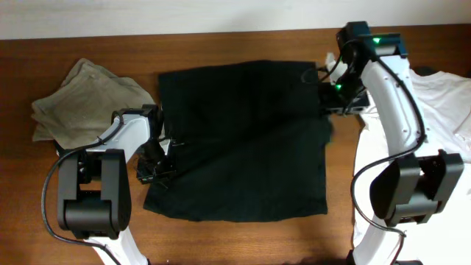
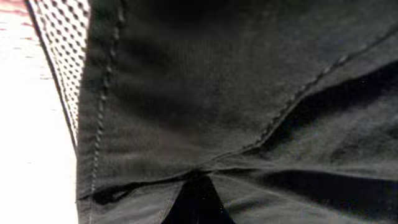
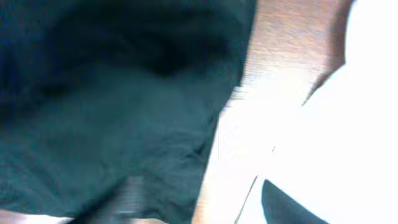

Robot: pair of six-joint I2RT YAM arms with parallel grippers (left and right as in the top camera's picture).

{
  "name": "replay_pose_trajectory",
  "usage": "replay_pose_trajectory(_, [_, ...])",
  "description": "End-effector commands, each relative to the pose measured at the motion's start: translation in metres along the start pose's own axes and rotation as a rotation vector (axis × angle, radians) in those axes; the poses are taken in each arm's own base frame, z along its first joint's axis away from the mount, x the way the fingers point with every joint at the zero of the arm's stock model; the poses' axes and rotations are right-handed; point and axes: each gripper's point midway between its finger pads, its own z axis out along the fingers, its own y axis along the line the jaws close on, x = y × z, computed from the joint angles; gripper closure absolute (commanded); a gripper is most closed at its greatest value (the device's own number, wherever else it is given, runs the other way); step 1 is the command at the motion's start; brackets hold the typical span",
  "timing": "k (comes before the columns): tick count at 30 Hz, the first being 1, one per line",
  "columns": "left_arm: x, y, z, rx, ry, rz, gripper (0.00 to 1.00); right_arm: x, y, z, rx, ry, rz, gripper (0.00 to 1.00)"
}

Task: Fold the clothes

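Observation:
The black shorts-like garment [image 1: 243,140] lies spread flat in the middle of the table. My left gripper [image 1: 158,165] is at its left edge. In the left wrist view black fabric [image 2: 205,81] fills the frame and bunches in at my dark fingertip [image 2: 199,199], so the jaws look shut on the hem. My right gripper [image 1: 331,99] is at the garment's upper right edge. The right wrist view is blurred, with the fingers apart [image 3: 205,202] and the black fabric's edge [image 3: 124,93] between them.
A crumpled khaki-olive garment [image 1: 85,99] lies at the far left. A white shirt [image 1: 449,96] lies at the right edge, also showing in the right wrist view [image 3: 348,124]. Both arm bases stand at the front. Brown table [image 1: 235,235].

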Motion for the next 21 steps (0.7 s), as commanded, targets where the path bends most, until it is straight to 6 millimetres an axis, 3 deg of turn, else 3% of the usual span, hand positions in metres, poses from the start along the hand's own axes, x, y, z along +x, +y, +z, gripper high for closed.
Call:
replay_pose_trajectory(1, [-0.004, 0.047, 0.036, -0.226, 0.04, -0.015, 1.0, 0.014, -0.032, 0.007, 0.071, 0.049, 0.113, 0.01])
replay_pose_trajectory(3, [-0.005, 0.047, 0.036, -0.226, 0.036, -0.015, 1.0, 0.031, -0.033, 0.029, -0.029, 0.124, 0.196, 0.01])
replay_pose_trajectory(5, [-0.008, 0.047, 0.036, -0.223, 0.025, -0.015, 0.98, 0.065, -0.023, 0.061, -0.117, 0.257, 0.224, 0.03])
replay_pose_trajectory(8, [-0.011, 0.046, 0.035, -0.221, 0.013, -0.015, 0.93, 0.124, 0.009, 0.118, -0.258, 0.429, 0.219, 0.25])
replay_pose_trajectory(11, [-0.019, 0.042, 0.027, -0.207, -0.006, -0.015, 0.92, 0.182, 0.024, 0.146, -0.304, 0.572, 0.245, 0.51])
replay_pose_trajectory(13, [-0.025, 0.04, 0.02, -0.204, -0.022, -0.015, 0.92, 0.204, 0.027, 0.147, -0.311, 0.626, 0.258, 0.62])
replay_pose_trajectory(14, [-0.029, 0.039, 0.016, -0.203, -0.031, -0.015, 0.92, 0.209, 0.028, 0.144, -0.31, 0.626, 0.26, 0.77])
replay_pose_trajectory(16, [-0.033, 0.038, 0.008, -0.202, -0.04, -0.014, 0.92, 0.202, 0.013, 0.134, -0.205, 0.548, 0.326, 0.93])
replay_pose_trajectory(17, [-0.036, 0.037, 0.004, -0.201, -0.049, -0.015, 0.92, 0.197, -0.012, 0.12, -0.057, 0.455, 0.391, 0.96])
replay_pose_trajectory(18, [-0.038, 0.036, 0.001, -0.2, -0.054, -0.014, 0.91, 0.194, -0.025, 0.106, 0.003, 0.378, 0.44, 0.96])
replay_pose_trajectory(21, [-0.042, 0.034, -0.015, -0.2, -0.056, -0.014, 0.88, 0.199, -0.031, 0.061, 0.005, 0.207, 0.518, 0.96])
